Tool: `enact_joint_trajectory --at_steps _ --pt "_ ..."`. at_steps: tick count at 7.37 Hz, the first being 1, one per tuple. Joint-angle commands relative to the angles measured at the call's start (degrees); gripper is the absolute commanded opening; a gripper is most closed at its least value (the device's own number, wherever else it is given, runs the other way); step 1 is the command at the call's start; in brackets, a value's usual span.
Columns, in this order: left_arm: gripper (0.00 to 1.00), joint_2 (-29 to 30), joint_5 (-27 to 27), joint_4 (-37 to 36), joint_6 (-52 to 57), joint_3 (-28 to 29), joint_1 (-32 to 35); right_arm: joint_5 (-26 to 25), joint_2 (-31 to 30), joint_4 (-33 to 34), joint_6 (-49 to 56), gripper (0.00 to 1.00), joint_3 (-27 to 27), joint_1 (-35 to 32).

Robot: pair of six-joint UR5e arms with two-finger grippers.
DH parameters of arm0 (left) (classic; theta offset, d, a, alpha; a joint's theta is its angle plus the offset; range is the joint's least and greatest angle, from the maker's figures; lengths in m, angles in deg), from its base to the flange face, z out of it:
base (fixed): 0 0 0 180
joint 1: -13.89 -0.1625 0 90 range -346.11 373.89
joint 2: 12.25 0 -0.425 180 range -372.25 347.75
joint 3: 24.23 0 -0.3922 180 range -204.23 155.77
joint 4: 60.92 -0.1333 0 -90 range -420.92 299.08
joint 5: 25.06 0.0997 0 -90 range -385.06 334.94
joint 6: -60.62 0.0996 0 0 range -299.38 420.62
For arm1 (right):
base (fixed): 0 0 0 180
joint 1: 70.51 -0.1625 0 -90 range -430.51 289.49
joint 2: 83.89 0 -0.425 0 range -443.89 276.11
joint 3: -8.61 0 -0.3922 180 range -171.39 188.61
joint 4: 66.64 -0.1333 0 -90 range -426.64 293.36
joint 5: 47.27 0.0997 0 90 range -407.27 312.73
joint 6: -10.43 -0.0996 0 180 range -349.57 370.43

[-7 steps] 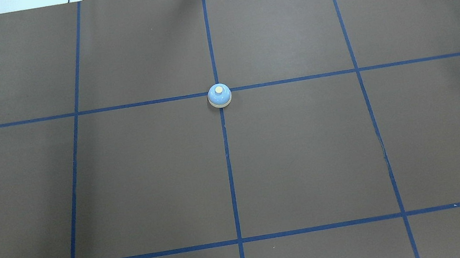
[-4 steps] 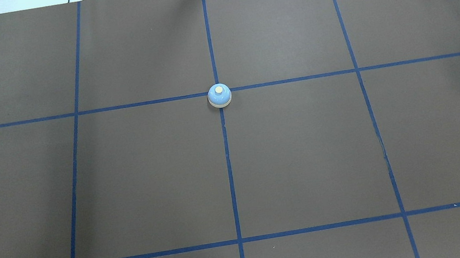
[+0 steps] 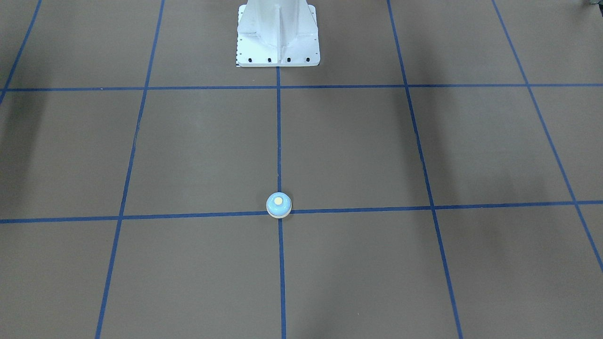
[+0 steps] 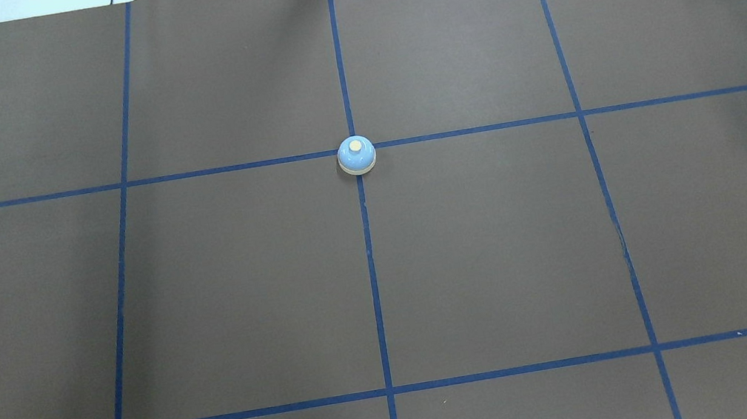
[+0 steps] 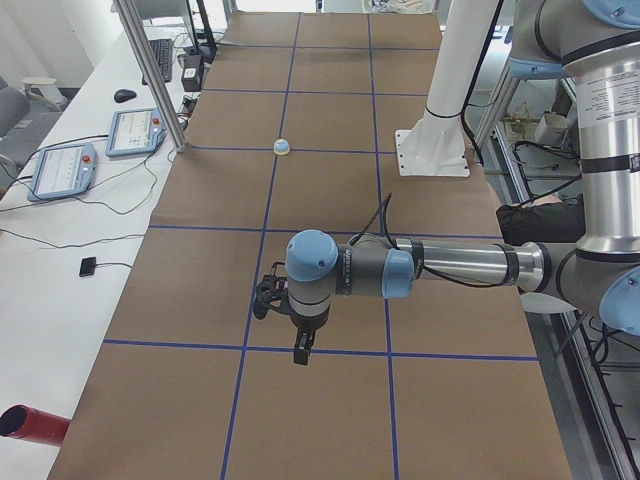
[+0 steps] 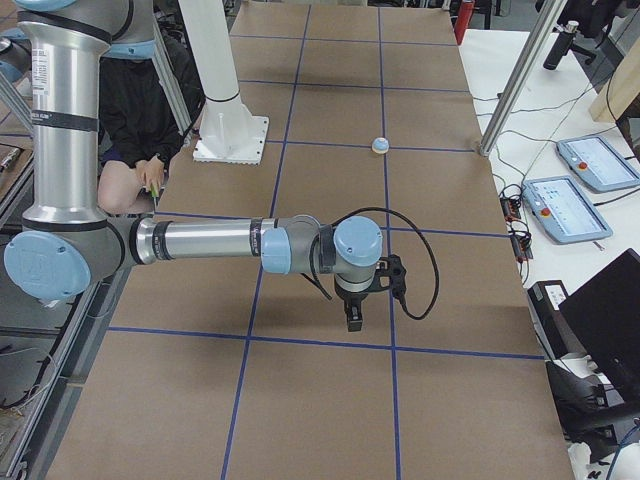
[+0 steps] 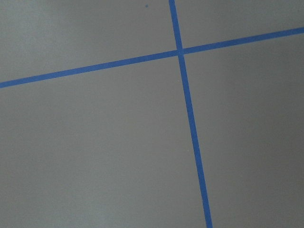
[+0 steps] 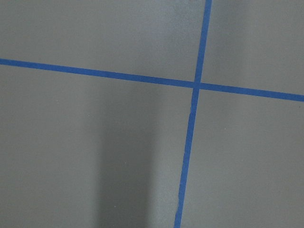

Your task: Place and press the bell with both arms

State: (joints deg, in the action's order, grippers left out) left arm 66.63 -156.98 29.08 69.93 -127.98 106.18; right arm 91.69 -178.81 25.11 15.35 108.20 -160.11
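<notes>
Table (image 4: 501, 257), brown-papered; I am taking the white pedestal (image 3: 278, 33) as reference. The left arm (image 5: 440, 265) is hanging over the table well out to the pedestal's left, and the right arm (image 6: 200, 242) well out to its right. The left gripper (image 5: 302, 350) and right gripper (image 6: 353, 318) are pointing down; I cannot tell whether either claw is spread or pressed together. The bell (image 4: 357, 156) is sitting upright straight ahead of the pedestal, where blue tape lines (image 4: 466, 131) cross, well apart from both grippers. I am judging it light, rigid, slippery on the dome. Best pinched low across the cream rim (image 4: 359, 171), clear of the button (image 4: 354, 145).
</notes>
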Motion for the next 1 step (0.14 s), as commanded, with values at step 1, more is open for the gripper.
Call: enact_joint_trajectory --at_steps 1 --pt "1.0 0.0 0.0 0.0 0.0 0.0 0.0 0.0 0.0 0.0 0.0 1.0 0.1 0.0"
